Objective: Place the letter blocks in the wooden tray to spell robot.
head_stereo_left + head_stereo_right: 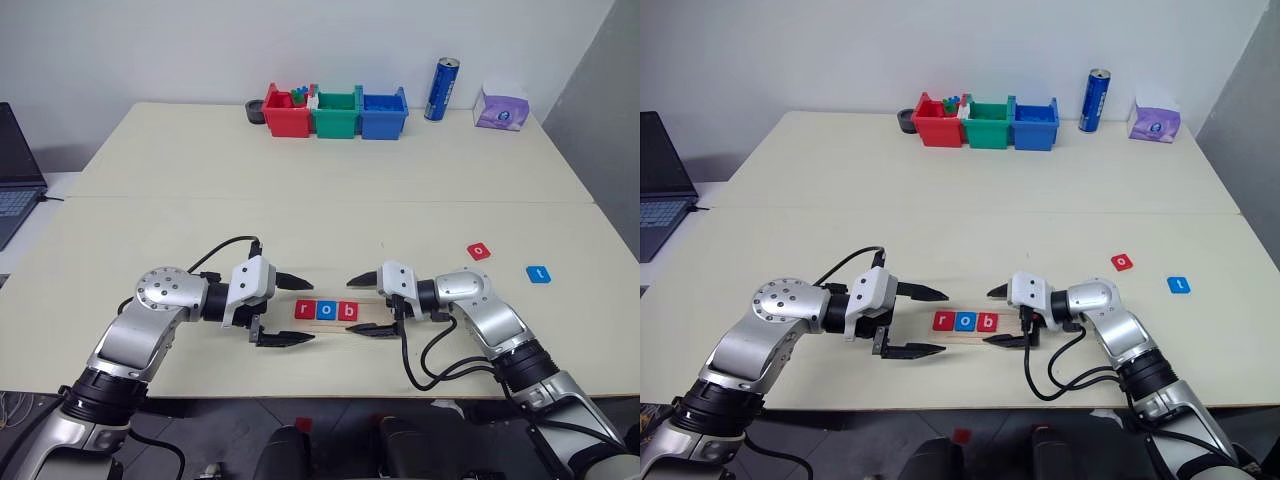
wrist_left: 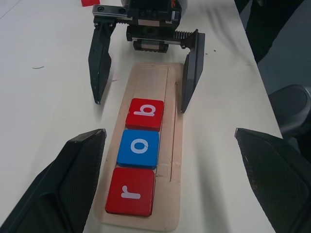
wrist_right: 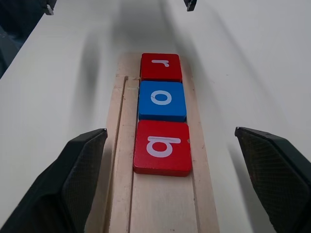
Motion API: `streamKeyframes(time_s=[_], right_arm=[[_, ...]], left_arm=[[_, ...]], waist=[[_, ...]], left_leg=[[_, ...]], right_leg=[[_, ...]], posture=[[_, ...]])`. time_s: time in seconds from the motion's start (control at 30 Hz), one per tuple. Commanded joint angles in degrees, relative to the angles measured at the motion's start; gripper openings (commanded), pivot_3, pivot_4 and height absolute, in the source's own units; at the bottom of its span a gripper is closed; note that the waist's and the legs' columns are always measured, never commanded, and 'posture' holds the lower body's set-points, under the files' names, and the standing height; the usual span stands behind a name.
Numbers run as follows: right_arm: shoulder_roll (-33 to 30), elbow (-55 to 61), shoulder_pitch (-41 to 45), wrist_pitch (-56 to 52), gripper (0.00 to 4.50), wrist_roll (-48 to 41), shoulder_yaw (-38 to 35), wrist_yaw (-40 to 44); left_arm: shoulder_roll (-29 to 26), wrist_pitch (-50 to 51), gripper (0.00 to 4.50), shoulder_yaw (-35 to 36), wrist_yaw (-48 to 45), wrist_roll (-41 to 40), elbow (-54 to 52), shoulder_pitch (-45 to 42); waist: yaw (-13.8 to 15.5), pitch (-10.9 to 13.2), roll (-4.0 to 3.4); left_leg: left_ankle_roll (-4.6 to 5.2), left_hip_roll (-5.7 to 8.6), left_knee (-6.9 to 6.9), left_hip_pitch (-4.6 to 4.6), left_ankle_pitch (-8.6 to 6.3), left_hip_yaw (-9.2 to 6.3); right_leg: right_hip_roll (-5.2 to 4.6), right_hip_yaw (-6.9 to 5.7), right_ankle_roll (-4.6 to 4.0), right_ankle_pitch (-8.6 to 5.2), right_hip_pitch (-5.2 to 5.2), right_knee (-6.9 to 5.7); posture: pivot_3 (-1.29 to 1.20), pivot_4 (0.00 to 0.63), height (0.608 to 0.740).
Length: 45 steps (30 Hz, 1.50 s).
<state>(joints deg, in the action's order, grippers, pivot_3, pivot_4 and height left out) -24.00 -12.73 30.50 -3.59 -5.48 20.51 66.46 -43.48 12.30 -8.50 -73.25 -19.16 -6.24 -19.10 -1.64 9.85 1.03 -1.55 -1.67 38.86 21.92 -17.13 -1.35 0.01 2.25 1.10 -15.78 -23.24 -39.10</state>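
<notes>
Partly hidden: the wooden tray (image 1: 345, 314) has its right end covered by the right claw (image 1: 358, 304) in the head views. A laptop (image 1: 15, 180) is cut off at the worktop's (image 1: 330, 215) left edge; what stands in the red bin (image 1: 286, 115) at the far edge is too small to make out.

Tray lies near the worktop's near edge, between the two claws. It holds the red r block (image 2: 130, 191), blue o block (image 2: 138, 148) and red b block (image 2: 145, 114), touching in a row from its left end.

Left claw (image 1: 292, 308): wide, holding nothing, just left of the tray. Right claw: wide, fingers straddling the tray's bare right part, clear of the b.

A red o block (image 1: 479, 251) and blue t block (image 1: 538, 273) lie loose toward the right edge, well apart from both claws.
</notes>
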Motion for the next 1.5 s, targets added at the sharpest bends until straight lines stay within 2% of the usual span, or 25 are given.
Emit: streamKeyframes(time_s=[0.03,0.17,0.33,0.47,0.67,0.77,0.93,1.3,1.5], right_arm=[[-0.2,1.8,1.3,-1.3,4.47,-2.2,-2.0,0.8],[-1.3,3.7,1.2,-3.1,4.47,-3.6,-3.9,0.9],[-5.5,9.9,-0.1,-9.4,4.47,-6.5,-9.8,-1.5],[-9.8,20.1,-7.1,-21.1,4.47,-10.4,-17.9,-7.9],[-8.5,26.4,-14.2,-29.6,4.47,-7.6,-26.6,-25.4],[-6.6,25.5,-15.3,-30.9,4.47,-5.0,-28.7,-33.7],[-4.6,19.8,-14.3,-28.3,4.47,-1.9,-30.7,-42.1],[-3.0,3.1,-6.4,-25.3,4.47,-2.9,-31.6,-45.7],[-2.8,-1.2,-3.7,-26.6,4.47,-3.6,-32.1,-46.2]], left_arm=[[0.0,-0.6,4.5,1.1,0.0,-0.4,-0.8,-0.8],[0.2,-0.7,4.5,1.0,0.0,-0.4,-0.7,-1.0],[2.1,0.8,4.5,1.3,1.7,-1.4,-1.2,-2.0],[7.3,4.7,4.5,0.7,6.8,-2.8,-3.2,-3.4],[16.4,5.2,4.5,-3.8,14.1,1.9,-1.3,-7.9],[20.7,4.6,4.5,-6.1,16.5,4.0,1.1,-10.4],[26.3,2.6,4.5,-8.1,19.6,6.8,6.8,-14.3],[31.2,-0.9,4.5,-9.2,21.4,10.6,15.7,-18.5],[32.7,-0.7,4.5,-9.4,21.7,11.3,15.4,-18.6]], waist=[[0.0,0.0,0.0],[0.0,0.0,0.0],[0.1,0.0,-0.01],[0.7,0.0,0.01],[0.7,0.0,0.01],[0.3,0.0,-0.01],[0.0,0.0,-0.02],[0.0,0.0,-0.06],[0.0,-0.1,-0.08]], left_leg=[[0.0,0.0,0.0,0.0,0.0,0.0],[0.0,0.0,0.0,0.0,0.0,0.0],[0.0,0.01,0.0,0.02,0.0,-0.01],[0.0,0.0,0.01,0.09,0.0,-0.1],[0.0,0.09,0.03,0.09,0.0,-0.04],[0.0,0.11,0.05,0.04,0.01,0.02],[-0.01,0.1,0.04,0.04,0.01,0.04],[-0.01,0.11,0.02,0.04,0.01,0.1],[-0.01,0.1,0.01,0.06,0.01,0.1]], right_leg=[[0.0,0.0,0.0,0.0,0.0,0.0],[0.0,0.0,0.0,0.0,0.0,0.0],[-0.04,-0.01,0.0,0.0,0.0,0.0],[-0.09,-0.06,0.01,0.0,0.02,0.02],[-0.1,0.02,0.05,0.03,0.01,-0.02],[-0.08,0.09,0.08,0.06,0.02,-0.05],[-0.03,0.12,0.08,0.06,0.02,-0.03],[-0.03,0.15,0.07,0.06,0.01,0.0],[-0.04,0.16,0.07,0.06,0.01,0.02]], posture=[[0.0,0.15,0.74],[0.0,0.15,0.74],[0.0,0.15,0.74],[0.0,0.15,0.74],[0.0,0.15,0.74],[0.0,0.15,0.74],[0.0,0.15,0.74],[0.0,0.15,0.74],[0.0,0.15,0.74]])
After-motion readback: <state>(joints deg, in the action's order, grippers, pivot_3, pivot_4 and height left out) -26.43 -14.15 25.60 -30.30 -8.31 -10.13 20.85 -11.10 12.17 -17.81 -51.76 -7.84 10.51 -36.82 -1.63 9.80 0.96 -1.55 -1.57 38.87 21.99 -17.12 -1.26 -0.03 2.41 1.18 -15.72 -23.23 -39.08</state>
